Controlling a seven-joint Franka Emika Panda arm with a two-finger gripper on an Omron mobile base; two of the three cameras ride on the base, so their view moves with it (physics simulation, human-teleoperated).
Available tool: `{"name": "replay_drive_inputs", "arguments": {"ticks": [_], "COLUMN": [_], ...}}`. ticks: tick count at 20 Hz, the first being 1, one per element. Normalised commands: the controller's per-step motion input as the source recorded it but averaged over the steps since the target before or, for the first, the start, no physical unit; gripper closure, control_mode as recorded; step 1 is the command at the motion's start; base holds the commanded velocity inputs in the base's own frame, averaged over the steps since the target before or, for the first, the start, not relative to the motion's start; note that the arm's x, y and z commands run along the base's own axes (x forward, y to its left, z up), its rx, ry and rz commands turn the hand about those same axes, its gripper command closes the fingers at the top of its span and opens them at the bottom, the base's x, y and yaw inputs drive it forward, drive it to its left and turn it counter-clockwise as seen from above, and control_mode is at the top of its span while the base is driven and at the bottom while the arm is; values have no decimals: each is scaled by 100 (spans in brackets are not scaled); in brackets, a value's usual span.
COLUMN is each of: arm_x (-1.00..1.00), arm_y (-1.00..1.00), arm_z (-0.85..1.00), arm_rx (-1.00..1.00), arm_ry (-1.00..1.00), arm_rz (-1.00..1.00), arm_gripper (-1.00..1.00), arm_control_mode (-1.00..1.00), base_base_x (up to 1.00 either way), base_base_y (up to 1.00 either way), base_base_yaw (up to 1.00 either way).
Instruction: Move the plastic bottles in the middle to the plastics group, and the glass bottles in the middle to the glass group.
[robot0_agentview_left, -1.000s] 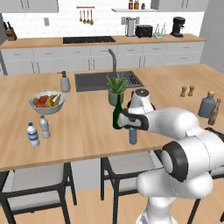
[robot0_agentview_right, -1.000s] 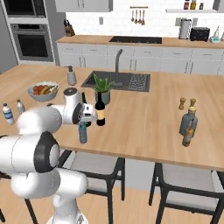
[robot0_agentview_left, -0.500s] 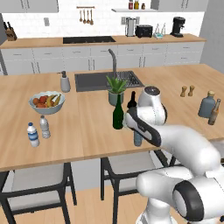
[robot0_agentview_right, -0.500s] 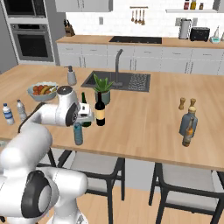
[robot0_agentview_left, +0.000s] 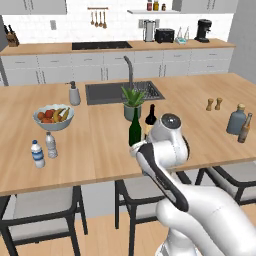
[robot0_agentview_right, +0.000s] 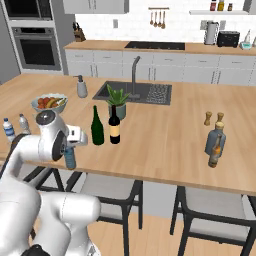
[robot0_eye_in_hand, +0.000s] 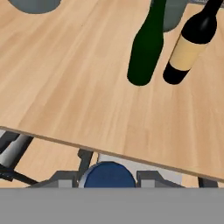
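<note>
- I see the wooden island counter (robot0_agentview_right: 165, 125) carrying every group, its near edge crossing my hand view.
- The dark green wine bottle (robot0_agentview_right: 97, 127) and the yellow-labelled black wine bottle (robot0_agentview_right: 114, 126) stand side by side mid-counter, untouched; I judge they go later to the glass pair, a blue-grey stoppered bottle (robot0_agentview_right: 215, 140) and a brown bottle (robot0_agentview_right: 216, 152), at three o'clock.
- The two clear water bottles (robot0_agentview_left: 43, 149) wait at nine o'clock as the plastics group.
- My gripper (robot0_agentview_right: 70, 152) is clamped around the small blue-capped plastic bottle (robot0_agentview_right: 69, 157), held upright off the counter's near edge, presumably for carrying left.
</note>
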Motion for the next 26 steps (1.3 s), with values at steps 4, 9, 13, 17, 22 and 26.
{"name": "replay_drive_inputs", "arguments": {"ticks": [4,9,13,17,22,26], "arm_x": [-22,-1,6,15,22,35], "arm_y": [95,100,100,95,75,52], "arm_z": [15,24,29,28,41,28], "arm_rx": [1,0,2,7,4,0], "arm_ry": [-7,-7,-2,0,0,0], "arm_rz": [0,0,0,0,0,0], "arm_gripper": [100,100,100,100,100,100], "arm_control_mode": [-100,-100,-100,-100,-100,-100], "base_base_x": [0,0,0,0,0,0], "base_base_y": [0,0,0,0,0,0], "base_base_yaw": [0,0,0,0,0,0]}}
